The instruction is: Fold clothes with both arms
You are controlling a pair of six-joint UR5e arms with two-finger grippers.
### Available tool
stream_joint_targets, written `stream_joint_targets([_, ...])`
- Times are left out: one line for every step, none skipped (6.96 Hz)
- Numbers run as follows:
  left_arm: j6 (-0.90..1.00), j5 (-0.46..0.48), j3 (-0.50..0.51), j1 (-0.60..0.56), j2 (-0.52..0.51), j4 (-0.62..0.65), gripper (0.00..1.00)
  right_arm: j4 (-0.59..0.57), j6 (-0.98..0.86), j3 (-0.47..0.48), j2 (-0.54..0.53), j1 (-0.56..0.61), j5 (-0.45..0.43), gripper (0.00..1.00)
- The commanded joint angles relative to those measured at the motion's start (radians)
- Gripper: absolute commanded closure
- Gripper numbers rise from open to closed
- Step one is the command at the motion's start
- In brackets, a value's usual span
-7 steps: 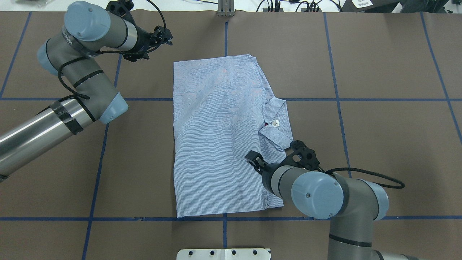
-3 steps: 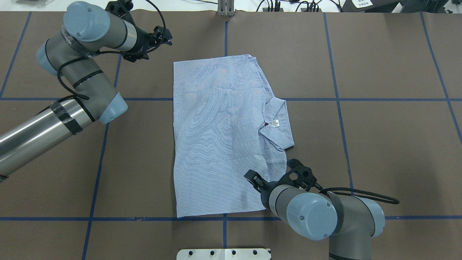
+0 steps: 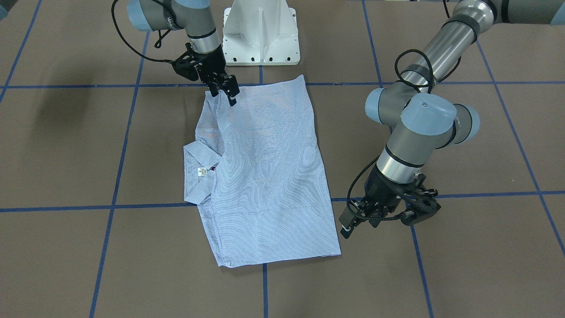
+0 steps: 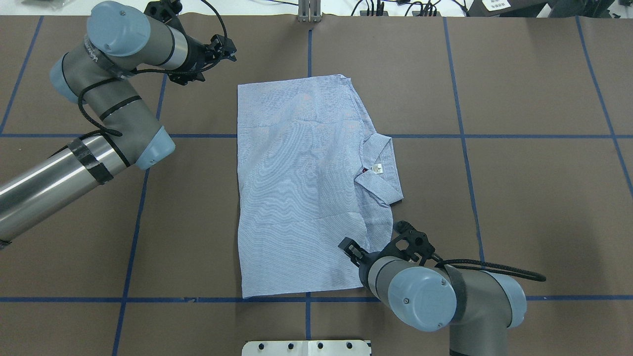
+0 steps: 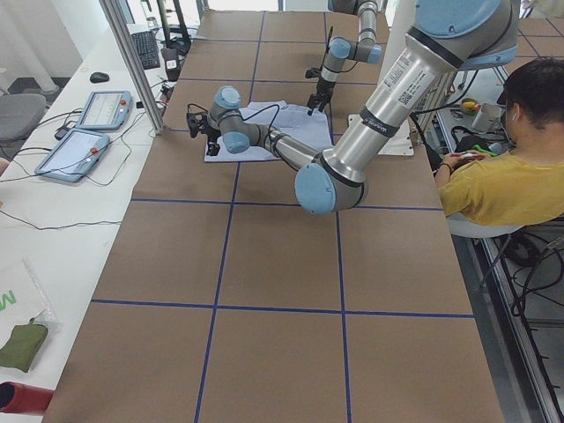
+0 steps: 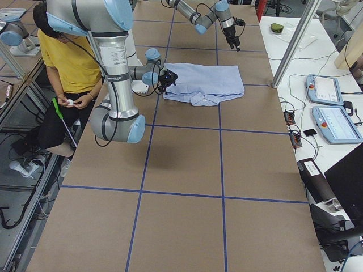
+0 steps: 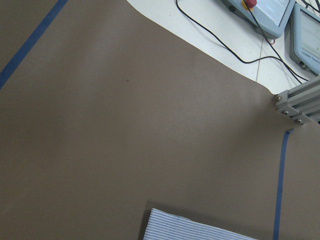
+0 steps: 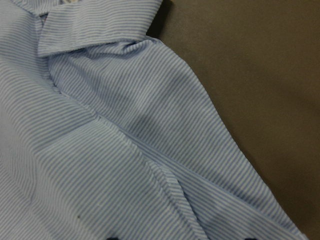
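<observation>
The light blue striped shirt point(image 4: 296, 188) lies folded flat in the middle of the table, with its collar and white label point(image 4: 377, 168) on the right side. My right gripper point(image 4: 355, 251) hovers open over the shirt's near right corner; in the right wrist view the striped cloth point(image 8: 130, 150) fills most of the frame and two dark fingertips peek in at the bottom edge, apart. My left gripper point(image 4: 226, 49) is open and empty, just off the shirt's far left corner. The left wrist view shows that corner point(image 7: 195, 230). In the front-facing view the right gripper point(image 3: 224, 92) is top left and the left gripper point(image 3: 348, 226) lower right.
The brown table is marked with blue tape lines point(image 4: 465, 136). The white pedestal base point(image 3: 260, 35) stands at the near edge. An aluminium post point(image 4: 309, 12) and cables are at the far edge. A seated person in yellow point(image 5: 502, 176) and control pendants point(image 5: 88, 132) are off the table.
My right arm has pulled back toward the robot along the shirt's right edge, from beside the collar to the near right corner. The left arm has barely moved. The shirt lies as before.
</observation>
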Motion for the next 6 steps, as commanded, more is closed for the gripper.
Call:
stream_joint_targets([-0.002,0.001,-0.011,0.000,0.003,0.000,0.01,-0.005,0.002,0.004,-0.001,0.000,-0.001,0.51])
stream_joint_targets([-0.003,0.001,-0.013,0.000,0.003,0.001,0.01,-0.007,0.002,0.007,-0.001,0.000,-0.001,0.95])
stream_joint_targets([-0.008,0.001,-0.013,0.000,0.003,0.001,0.01,-0.007,0.002,0.008,-0.003,0.000,0.000,1.00])
stream_joint_targets([-0.022,0.000,-0.013,0.002,0.001,0.000,0.01,-0.007,0.002,0.011,-0.001,0.002,0.000,1.00])
stream_joint_targets([-0.023,0.000,-0.013,0.002,0.001,0.000,0.01,-0.007,0.002,0.016,-0.004,0.004,0.000,1.00])
stream_joint_targets([-0.025,0.000,-0.013,0.003,0.001,0.000,0.01,-0.024,0.002,0.020,-0.004,0.002,0.000,1.00])
